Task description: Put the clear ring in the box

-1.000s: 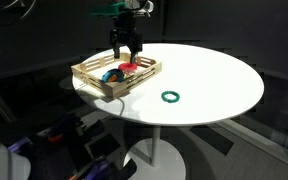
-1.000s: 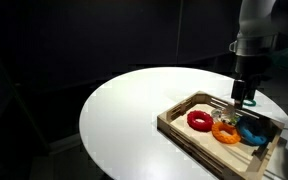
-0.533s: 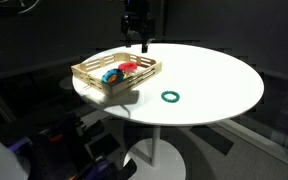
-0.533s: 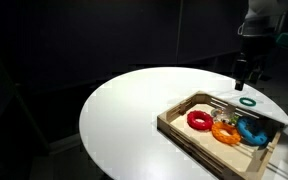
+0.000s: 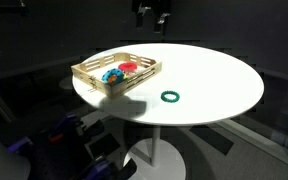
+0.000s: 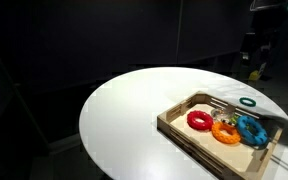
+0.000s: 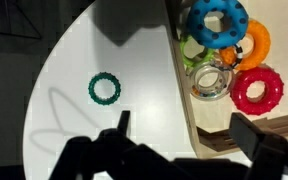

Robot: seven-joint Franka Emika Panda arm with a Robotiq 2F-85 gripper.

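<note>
Exterior view: gripper (image 5: 151,16) hangs high above the table's (image 5: 219,80) far edge, well apart from the box (image 5: 116,72).
Wrist view: jaws spread wide, holding nothing. Clear ring (image 7: 211,83) lies inside the box, just beside the red ring (image 7: 256,90).
Judgement: placement looks done; the next move is only to park the arm.

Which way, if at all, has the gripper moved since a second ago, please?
Yes: the gripper has risen from just above the box to the frame's top.

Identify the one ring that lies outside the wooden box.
The dark green ring, alone on the white table; every other ring, including the clear ring, sits inside the box.
</note>
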